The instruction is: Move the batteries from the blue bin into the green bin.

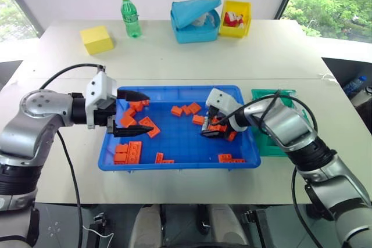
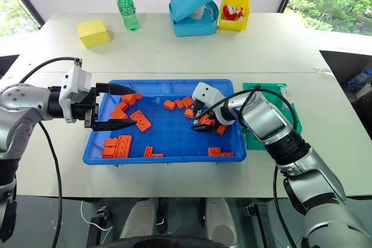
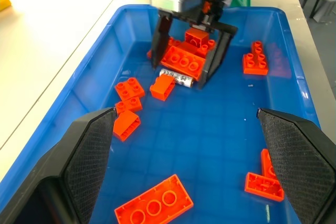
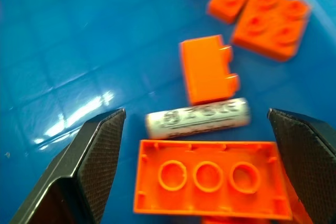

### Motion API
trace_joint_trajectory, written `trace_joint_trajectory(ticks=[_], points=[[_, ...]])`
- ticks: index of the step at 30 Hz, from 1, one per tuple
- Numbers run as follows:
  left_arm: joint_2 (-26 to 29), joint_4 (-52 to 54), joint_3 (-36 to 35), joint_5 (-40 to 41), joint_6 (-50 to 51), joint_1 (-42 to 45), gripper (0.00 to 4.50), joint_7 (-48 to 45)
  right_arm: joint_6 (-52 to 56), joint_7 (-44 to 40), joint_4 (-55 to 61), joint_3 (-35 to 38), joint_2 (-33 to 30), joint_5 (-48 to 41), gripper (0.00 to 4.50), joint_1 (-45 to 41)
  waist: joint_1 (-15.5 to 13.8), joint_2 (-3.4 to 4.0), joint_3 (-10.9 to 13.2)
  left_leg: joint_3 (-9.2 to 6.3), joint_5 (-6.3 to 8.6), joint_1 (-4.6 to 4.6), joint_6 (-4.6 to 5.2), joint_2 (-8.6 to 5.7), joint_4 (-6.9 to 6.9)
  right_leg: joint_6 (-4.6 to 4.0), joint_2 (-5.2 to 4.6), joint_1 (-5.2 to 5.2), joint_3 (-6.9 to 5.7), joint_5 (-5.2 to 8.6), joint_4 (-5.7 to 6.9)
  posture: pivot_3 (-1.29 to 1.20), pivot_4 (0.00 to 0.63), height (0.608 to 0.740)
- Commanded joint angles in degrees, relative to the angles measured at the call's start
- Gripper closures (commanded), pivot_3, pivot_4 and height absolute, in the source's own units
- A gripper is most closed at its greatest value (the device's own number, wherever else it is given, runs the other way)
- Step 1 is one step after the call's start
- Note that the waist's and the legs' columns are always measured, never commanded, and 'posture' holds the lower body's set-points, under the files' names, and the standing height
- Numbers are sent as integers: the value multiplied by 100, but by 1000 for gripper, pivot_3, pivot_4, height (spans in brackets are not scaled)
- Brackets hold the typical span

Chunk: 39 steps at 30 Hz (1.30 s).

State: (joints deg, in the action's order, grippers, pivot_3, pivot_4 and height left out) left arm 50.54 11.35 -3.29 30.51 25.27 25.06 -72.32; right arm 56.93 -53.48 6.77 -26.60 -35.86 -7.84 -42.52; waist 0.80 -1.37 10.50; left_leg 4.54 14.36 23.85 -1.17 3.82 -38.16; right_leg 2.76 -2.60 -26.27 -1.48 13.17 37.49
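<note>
Battery (image 4: 197, 117) lying in blue bin (image 1: 180, 166), wedged among orange bricks (image 4: 209, 179); right gripper (image 3: 186, 77) straddling it, jaws spread wide for pickup. Left gripper (image 1: 132, 114) idling, jaws open, apart.

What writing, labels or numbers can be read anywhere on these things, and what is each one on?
No text can be read.
Battery: dark print along its side, too blurred to read.
Green bottle: a label band, too small to read.
Yellow bin: red-and-white packets inside, any print too small to read.
Orange bricks: plain studs, no lettering.

Blue bin (image 1: 174, 164); orange bricks (image 1: 129, 152); silver-white battery (image 4: 198, 117)
</note>
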Motion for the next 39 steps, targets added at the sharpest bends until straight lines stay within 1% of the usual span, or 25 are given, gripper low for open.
trace_joint_trajectory(ticks=[1,4,6,8,12,15,17,19,22,24,26,30,35,39], points=[[45,30,-142,9,-131,61,0,-7,-233,-135,-82,-40,-20,1,53,-20,-1,0,0,0,0,0,0,0,0,0,0,0,0,0,0,0,150,736],[40,55,-149,17,-119,45,0,12,-391,-124,-324,-40,62,64,53,-67,0,-1,-1,0,0,-1,0,0,0,0,0,1,0,0,0,0,150,736],[40,85,-155,27,-110,22,0,23,-463,-142,-404,-17,76,70,575,-81,2,-1,-1,0,0,-2,0,0,0,0,0,2,0,0,0,0,150,736],[43,75,-155,26,-116,20,0,18,-489,-179,-394,13,56,54,1359,-88,-3,-2,-1,0,0,-2,0,0,0,0,0,3,0,0,0,0,150,736],[28,41,-146,18,-144,8,0,4,-431,-187,-161,198,-28,-31,1396,-55,-5,-2,-1,0,0,-2,0,0,0,0,0,2,0,0,0,0,150,736],[-19,-7,-96,12,-172,46,0,6,-19,-147,179,616,-61,-311,1396,-119,-8,-1,-1,0,0,-1,0,0,0,0,0,2,0,0,0,0,150,736],[-56,-49,-58,9,-193,75,0,4,360,-73,415,993,-63,-543,1396,-216,-12,-1,0,0,0,1,0,0,0,0,0,-1,0,0,0,0,150,736],[-122,-122,12,-19,-231,107,0,-20,935,119,600,1684,-84,-803,1396,-389,-13,-1,-1,0,0,1,0,0,0,0,0,0,0,0,0,0,150,736],[-221,-267,118,-88,-301,174,0,-79,1772,357,771,2664,-280,-1117,1396,-535,-21,-1,0,0,0,2,0,0,0,0,-1,-1,0,-1,0,0,150,736],[-275,-385,182,-120,-352,252,0,-131,2168,465,911,3085,-398,-1304,1396,-485,-43,-2,-1,-2,0,2,0,0,0,0,-3,2,-4,0,-3,0,150,736],[-333,-521,253,-154,-396,379,0,-185,2468,571,1147,3289,-402,-1487,1396,-334,-32,-4,-2,-2,0,3,0,0,2,0,-3,2,-5,0,-7,0,150,736],[-467,-796,389,-270,-480,686,0,-279,2539,882,1681,3095,-207,-1664,1396,36,14,-3,-2,-4,0,3,1,0,4,0,0,1,-3,0,-7,0,150,736],[-532,-897,430,-320,-498,862,0,-334,2405,1281,1866,2627,402,-1794,1396,-39,37,-2,-2,-7,0,1,1,2,5,0,7,-5,3,-1,1,0,150,736],[-484,-761,391,-300,-448,771,0,-348,2101,1489,1699,1856,1108,-1830,1396,-217,30,-2,-2,-5,0,3,1,1,4,0,4,-5,2,-1,1,0,150,736]])
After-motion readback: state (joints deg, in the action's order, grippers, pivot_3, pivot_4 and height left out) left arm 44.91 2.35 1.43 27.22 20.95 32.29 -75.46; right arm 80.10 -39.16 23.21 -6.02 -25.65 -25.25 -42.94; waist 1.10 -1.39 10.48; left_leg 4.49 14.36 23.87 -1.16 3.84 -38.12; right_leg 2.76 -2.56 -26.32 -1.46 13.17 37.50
